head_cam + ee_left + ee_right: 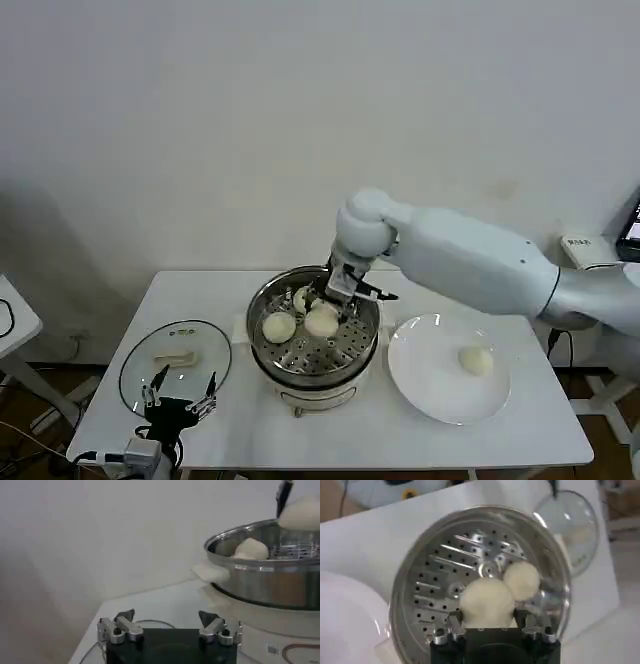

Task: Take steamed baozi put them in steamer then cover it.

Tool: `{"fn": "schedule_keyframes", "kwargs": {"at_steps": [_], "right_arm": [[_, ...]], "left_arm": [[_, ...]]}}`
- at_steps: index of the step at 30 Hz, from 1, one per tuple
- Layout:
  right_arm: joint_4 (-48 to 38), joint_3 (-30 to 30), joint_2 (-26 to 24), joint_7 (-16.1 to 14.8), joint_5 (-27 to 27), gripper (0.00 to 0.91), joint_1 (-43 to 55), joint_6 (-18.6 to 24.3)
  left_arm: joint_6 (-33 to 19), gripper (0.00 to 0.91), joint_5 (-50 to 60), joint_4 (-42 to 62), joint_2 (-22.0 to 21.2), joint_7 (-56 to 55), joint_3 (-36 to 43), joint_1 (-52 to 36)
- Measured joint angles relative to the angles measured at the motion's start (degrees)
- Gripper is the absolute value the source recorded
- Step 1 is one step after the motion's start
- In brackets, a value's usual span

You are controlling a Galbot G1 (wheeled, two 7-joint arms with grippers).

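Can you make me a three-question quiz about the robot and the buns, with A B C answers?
1. Where is the glass lid?
A. On the steamer
B. Flat on the table, on the robot's left of the steamer
C. On the plate

2. How many buns lie on the white plate?
A. One
B. Three
C. None

3. What is the right gripper doing?
A. Hanging open over the plate
B. Lifting the lid
C. Holding a bun over the steamer tray

Answers:
1. B: the lid lies on the table beside the open steamer, with the left gripper open at its near edge.
2. A: a single bun sits on the plate.
3. C: its fingers are closed on a bun above the tray, where two buns already rest.
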Motion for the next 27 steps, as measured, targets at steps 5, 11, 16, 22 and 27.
{"fn": "schedule_keyframes", "kwargs": {"at_steps": [5, 11, 16, 22, 27], "right_arm": [[0.42, -1.47, 0.99, 0.19, -0.58, 0.685, -0.47, 1.35], [0.81, -2.72, 2.21, 0.53, -0.97, 0.685, -1.25, 2.34], [1.16, -3.24, 2.98, 0.65, -1.12, 0.685, -1.79, 2.93], [0.78, -3.49, 3.36, 0.74, -1.58, 0.685, -2.03, 3.48], [0.28, -3.56, 3.77, 0.72, -1.53, 0.907, -2.20, 3.50]], "left_arm": [[-0.02, 0.907, -0.07, 0.00, -0.06, -0.02, -0.14, 0.02], [-0.05, 0.907, -0.13, 0.01, -0.13, -0.06, -0.19, -0.06], [-0.05, 0.907, -0.13, -0.30, -0.41, -0.03, -0.15, -0.12], [-0.04, 0.907, -0.13, -0.27, -0.33, -0.01, -0.15, -0.21], [-0.05, 0.907, -0.16, -0.18, -0.25, -0.02, -0.17, -0.22]]}}
